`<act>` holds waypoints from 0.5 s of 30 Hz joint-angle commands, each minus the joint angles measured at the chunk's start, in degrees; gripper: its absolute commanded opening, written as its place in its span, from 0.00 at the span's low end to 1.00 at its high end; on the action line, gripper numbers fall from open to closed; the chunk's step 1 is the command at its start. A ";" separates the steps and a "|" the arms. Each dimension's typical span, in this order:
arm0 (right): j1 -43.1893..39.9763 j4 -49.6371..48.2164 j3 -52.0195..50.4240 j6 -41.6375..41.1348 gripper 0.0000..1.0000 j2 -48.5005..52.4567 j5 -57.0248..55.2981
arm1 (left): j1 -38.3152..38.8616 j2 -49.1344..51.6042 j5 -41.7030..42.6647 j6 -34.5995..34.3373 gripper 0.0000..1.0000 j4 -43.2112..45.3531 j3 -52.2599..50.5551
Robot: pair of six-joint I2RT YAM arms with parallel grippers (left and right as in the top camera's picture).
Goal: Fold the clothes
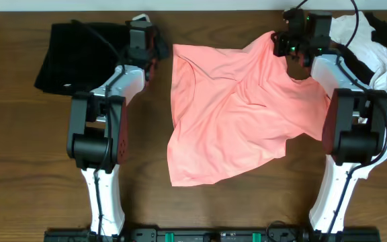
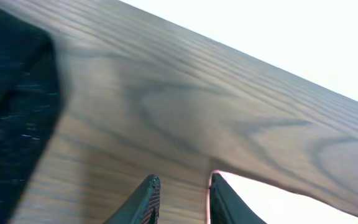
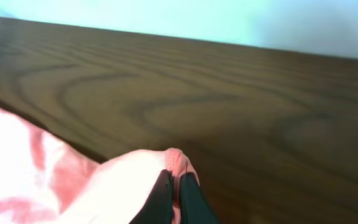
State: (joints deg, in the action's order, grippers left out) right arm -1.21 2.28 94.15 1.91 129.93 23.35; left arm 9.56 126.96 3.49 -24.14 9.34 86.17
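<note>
Although the right claw (image 3: 174, 186) pinches a far corner of the salmon T-shirt (image 1: 230, 114) and the left claw (image 2: 182, 190) stands slightly spread, empty, the shirt lies crumpled mid-desk (image 1: 19, 188), unfolded; a black garment (image 1: 72, 57) looks folded at the far-left corner.

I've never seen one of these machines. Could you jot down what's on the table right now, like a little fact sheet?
Surface: wooden table
Main garment: pink T-shirt, rumpled, spread in the middle, not folded
Left arm: left claw slightly open, empty, bare wood between its fingers
Right arm: right claw shut on a fold at the pink T-shirt's far corner
Other clothes: black garment by the left arm; white garment by the right arm
</note>
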 commanded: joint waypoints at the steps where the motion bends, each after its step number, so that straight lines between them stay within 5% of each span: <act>1: 0.50 -1.88 -0.02 -0.55 0.01 -0.59 -3.04 | 0.52 -1.68 0.61 0.31 0.28 0.04 1.57; 6: 0.48 -7.50 -0.02 -0.55 0.01 -0.59 -3.89 | 1.05 -1.68 0.63 0.31 0.27 -2.27 1.57; 8: 0.48 -9.20 -0.02 -0.63 0.23 -0.59 -3.87 | 1.29 -1.68 0.63 0.33 0.28 -3.89 1.57; 10: 0.48 -10.40 -0.02 -0.70 0.62 -0.59 -3.89 | 1.53 -1.68 0.63 0.37 0.28 -5.53 1.57; 12: 0.39 -10.67 0.02 -1.81 0.74 -0.61 -4.11 | 1.68 -1.68 0.66 0.55 0.27 -7.02 1.57; 14: 0.09 -10.08 0.02 -3.54 0.99 -0.72 -4.09 | 1.88 -1.68 0.72 0.55 0.28 -8.70 1.57; 15: -0.07 -9.20 0.02 -4.57 0.99 -0.87 -4.04 | 1.88 -1.70 1.11 0.61 0.28 -9.62 1.57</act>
State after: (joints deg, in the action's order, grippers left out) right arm -0.99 -7.62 94.06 0.14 129.93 19.59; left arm 11.07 126.96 4.25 -24.10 0.64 86.19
